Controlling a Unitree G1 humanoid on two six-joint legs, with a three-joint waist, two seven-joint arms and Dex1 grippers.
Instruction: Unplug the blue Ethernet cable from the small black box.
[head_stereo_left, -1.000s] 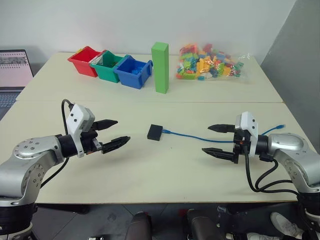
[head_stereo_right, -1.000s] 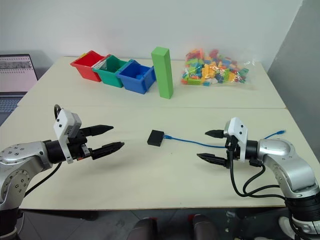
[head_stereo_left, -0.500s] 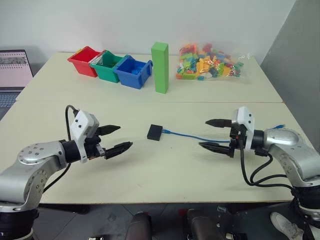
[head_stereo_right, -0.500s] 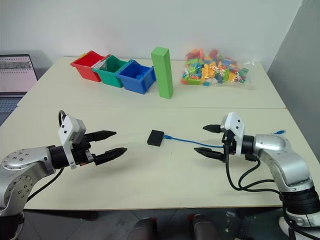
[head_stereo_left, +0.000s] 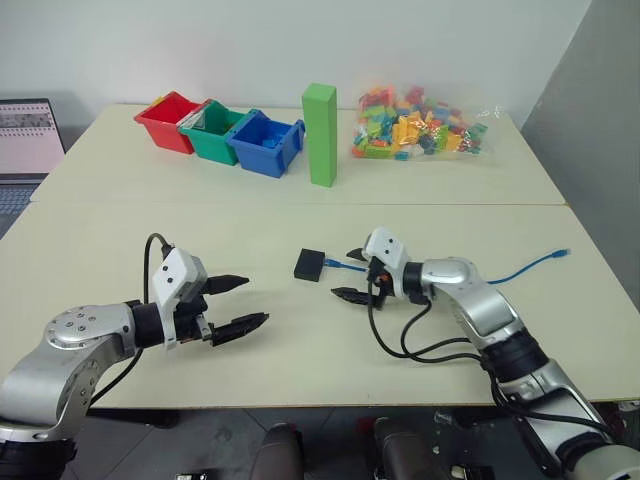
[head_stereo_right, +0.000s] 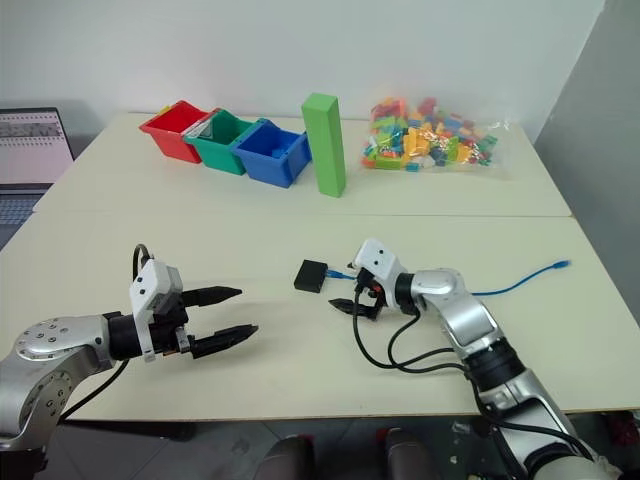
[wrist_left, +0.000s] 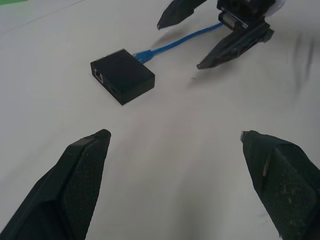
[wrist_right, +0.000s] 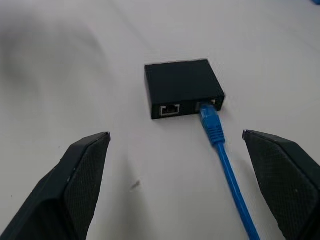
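Both grippers I'm running are spread wide, holding nothing. My right gripper (head_stereo_left: 352, 275) straddles the blue Ethernet cable (wrist_right: 220, 145), which is still plugged into the small black box (head_stereo_left: 309, 264) mid-table, while my left gripper (head_stereo_left: 240, 304) hovers well apart from it.

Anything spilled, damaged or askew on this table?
Nothing stands out. The blue Ethernet cable sits plugged into the small black box, intact. Bins, green block and bagged bricks stand tidy at the back.

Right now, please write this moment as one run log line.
stage: approach | thin blue Ethernet cable: plugged into small matte black box | right gripper: open, astride cable | left gripper: open, apart from box
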